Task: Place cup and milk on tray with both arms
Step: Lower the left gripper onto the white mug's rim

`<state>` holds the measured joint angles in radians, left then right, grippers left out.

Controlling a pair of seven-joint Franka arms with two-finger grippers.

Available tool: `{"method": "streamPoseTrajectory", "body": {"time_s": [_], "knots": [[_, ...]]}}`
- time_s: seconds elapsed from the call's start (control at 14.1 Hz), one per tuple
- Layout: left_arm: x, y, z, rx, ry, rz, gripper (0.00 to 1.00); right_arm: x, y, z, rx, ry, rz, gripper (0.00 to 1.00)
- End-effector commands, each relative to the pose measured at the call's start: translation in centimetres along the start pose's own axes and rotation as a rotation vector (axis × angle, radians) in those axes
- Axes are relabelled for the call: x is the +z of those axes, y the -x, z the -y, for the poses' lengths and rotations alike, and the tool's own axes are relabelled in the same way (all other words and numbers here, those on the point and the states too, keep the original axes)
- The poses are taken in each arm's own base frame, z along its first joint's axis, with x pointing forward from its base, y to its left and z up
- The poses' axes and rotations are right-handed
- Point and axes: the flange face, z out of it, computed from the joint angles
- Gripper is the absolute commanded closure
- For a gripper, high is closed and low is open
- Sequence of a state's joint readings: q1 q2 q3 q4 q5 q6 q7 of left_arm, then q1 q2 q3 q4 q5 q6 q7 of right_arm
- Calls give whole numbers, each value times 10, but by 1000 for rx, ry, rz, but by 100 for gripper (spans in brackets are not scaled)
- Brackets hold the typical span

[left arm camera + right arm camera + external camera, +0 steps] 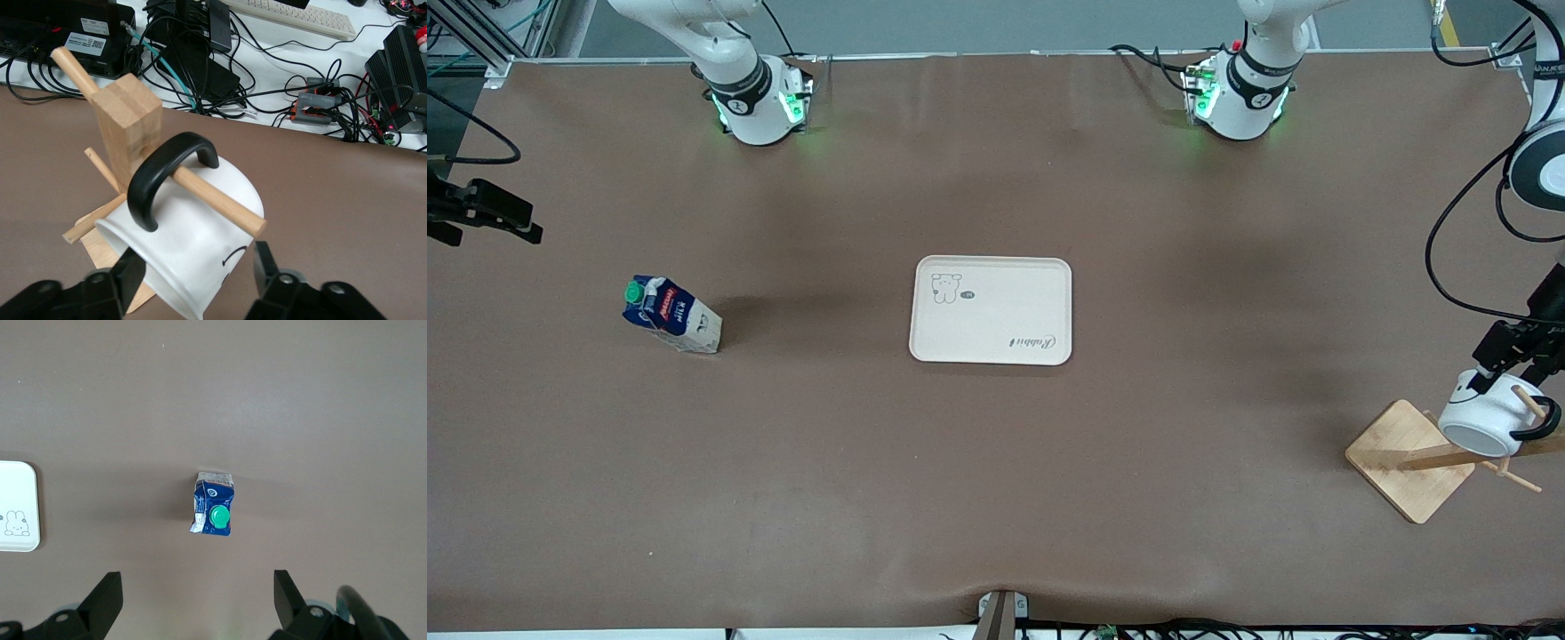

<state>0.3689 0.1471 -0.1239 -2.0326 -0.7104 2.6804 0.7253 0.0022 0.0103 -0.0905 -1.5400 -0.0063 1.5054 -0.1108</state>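
The white cup (1480, 413) hangs by its black handle (157, 183) on a peg (213, 200) of a wooden stand, at the left arm's end of the table. My left gripper (197, 273) straddles the cup's body. One finger (127, 277) lies against the cup near its rim, and a gap shows at the other finger (267, 267). The milk (671, 316) stands on the table toward the right arm's end. My right gripper (197, 600) hangs open high above the milk (213, 512), holding nothing. The cream tray (1005, 302) lies bare mid-table.
The stand's square wooden base (1409, 458) sits lower than the cup, and its post (130, 127) rises beside the handle. Off the table edge past the stand lie cables and black electronics boxes (193, 60). A corner of the tray (17, 507) shows beside the milk.
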Motion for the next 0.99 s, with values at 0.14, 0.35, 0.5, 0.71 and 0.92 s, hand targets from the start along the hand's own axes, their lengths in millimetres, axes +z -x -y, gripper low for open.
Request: {"method": "streamPoseTrajectory", "body": {"time_s": [0.14, 0.35, 0.5, 0.71, 0.92], "knots": [[0, -7, -7, 1, 15, -29, 55, -2, 1, -2, 9, -21, 0, 0], [1, -8, -12, 7, 21, -27, 68, -1, 0, -1, 7, -22, 2, 0], [1, -7, -13, 7, 23, -26, 82, -2, 1, -1, 7, -21, 0, 0], [0, -9, -21, 14, 32, -28, 100, -2, 1, -1, 7, -21, 0, 0], [-2, -12, -29, 21, 41, -31, 100, -1, 0, -3, 10, -21, 2, 0]]}}
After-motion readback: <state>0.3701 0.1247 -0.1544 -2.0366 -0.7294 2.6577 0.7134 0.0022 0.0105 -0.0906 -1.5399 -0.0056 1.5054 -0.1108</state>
